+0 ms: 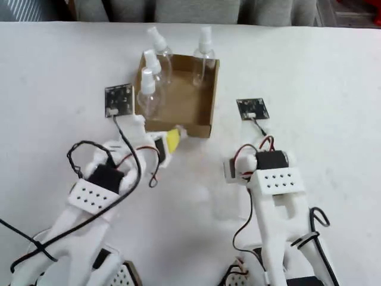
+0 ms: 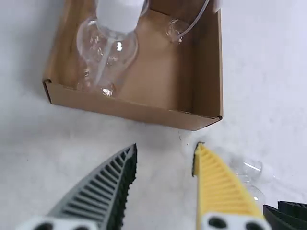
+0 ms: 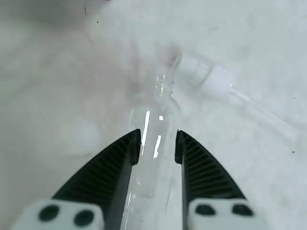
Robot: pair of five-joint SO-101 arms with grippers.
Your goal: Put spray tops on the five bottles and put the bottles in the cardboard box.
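Bottle [image 3: 156,139] lying between right fingers [image 3: 115,172], not gripped, spray top [image 3: 206,76] near its neck, left fingers [image 2: 218,187] wide

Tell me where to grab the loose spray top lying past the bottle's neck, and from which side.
Grip the spray top by its thick white head, not the thin dip tube trailing from it. It lies on its side on the table, so come down from above and close across the head, leaving the tube free for the uncapped bottle.

Four bottles [image 1: 147,98] upright in cardboard box [image 1: 178,127]; fifth bottle [image 3: 156,129] before box, spray top [image 3: 211,79] beside neck.
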